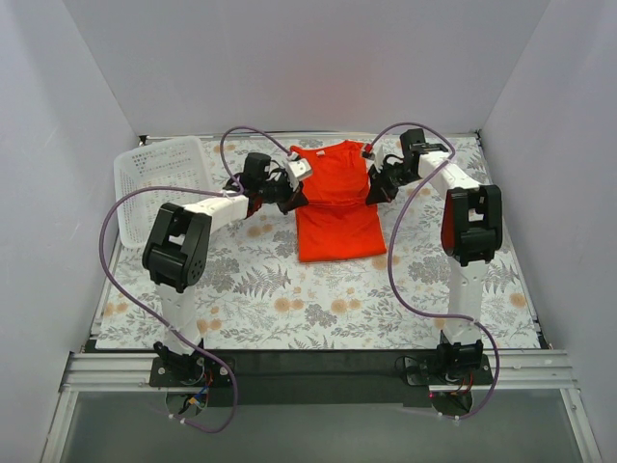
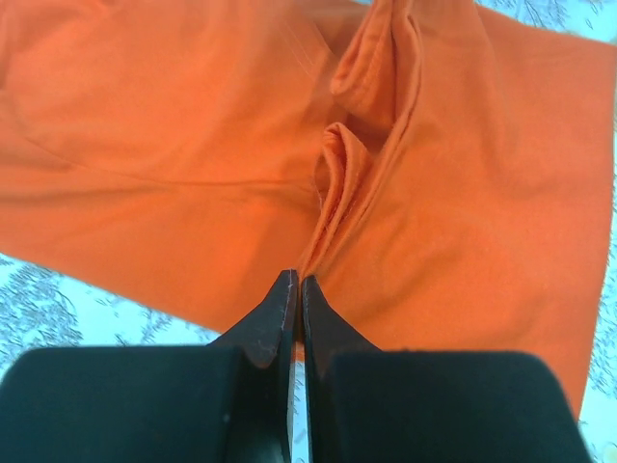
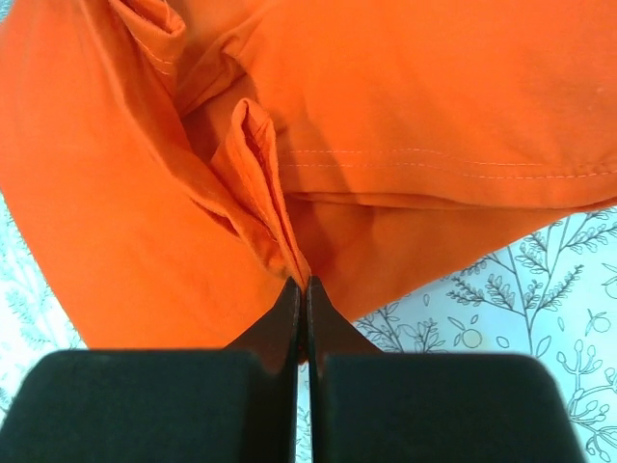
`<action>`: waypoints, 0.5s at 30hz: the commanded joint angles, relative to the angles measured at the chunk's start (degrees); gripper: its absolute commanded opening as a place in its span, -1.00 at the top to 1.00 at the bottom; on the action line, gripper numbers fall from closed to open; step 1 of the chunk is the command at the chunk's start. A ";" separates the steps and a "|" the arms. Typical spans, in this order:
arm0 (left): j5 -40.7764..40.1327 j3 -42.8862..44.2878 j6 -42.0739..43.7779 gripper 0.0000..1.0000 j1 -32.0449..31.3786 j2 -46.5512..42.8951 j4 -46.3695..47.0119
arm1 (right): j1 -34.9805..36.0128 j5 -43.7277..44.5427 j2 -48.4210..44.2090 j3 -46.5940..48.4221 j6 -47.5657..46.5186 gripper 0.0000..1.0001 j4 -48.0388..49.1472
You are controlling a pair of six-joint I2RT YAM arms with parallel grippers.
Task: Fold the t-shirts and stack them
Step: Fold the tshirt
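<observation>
Across the near half of the desk (image 1: 318, 309) I see only its flat leaf-and-flower print. Further back, about mid-desk, lies the t-shirt (image 1: 335, 207), thin, soft and bright orange-red. It is narrowed to a rough oblong, with a folded edge towards us and the neckline at the far end. The left end effector (image 1: 297, 196) and right end effector (image 1: 374, 188) sit at its opposite side edges, each clenched on a puckered ridge of cloth. The wrist views show stitched hems and limp folds bunching at the tips. I'd judge the fold half done: a crosswise fold remains, and nothing is stacked. Far left stands a white perforated plastic basket (image 1: 159, 174).
</observation>
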 commanded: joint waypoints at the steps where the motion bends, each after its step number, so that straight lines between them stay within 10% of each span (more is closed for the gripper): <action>1: -1.22 2.97 -0.25 1.00 0.31 1.69 1.71 | 0.26 1.19 0.89 2.66 2.39 0.97 1.81; 5: -3.33 4.20 -1.22 1.00 0.40 3.62 1.62 | 0.34 4.16 0.98 2.39 6.51 0.83 4.79; 6: -4.21 4.46 -1.92 0.94 0.32 3.71 1.62 | 0.26 4.96 0.46 2.39 9.83 0.33 6.62; 10: -10.88 1.50 -6.38 -0.22 0.31 -0.50 5.82 | 0.26 9.53 -6.03 -3.46 16.70 -0.25 15.50; 15: -18.98 -3.96 -10.53 -0.65 -0.30 -12.62 9.19 | -0.36 12.81 -18.75 -14.63 18.14 -0.33 22.63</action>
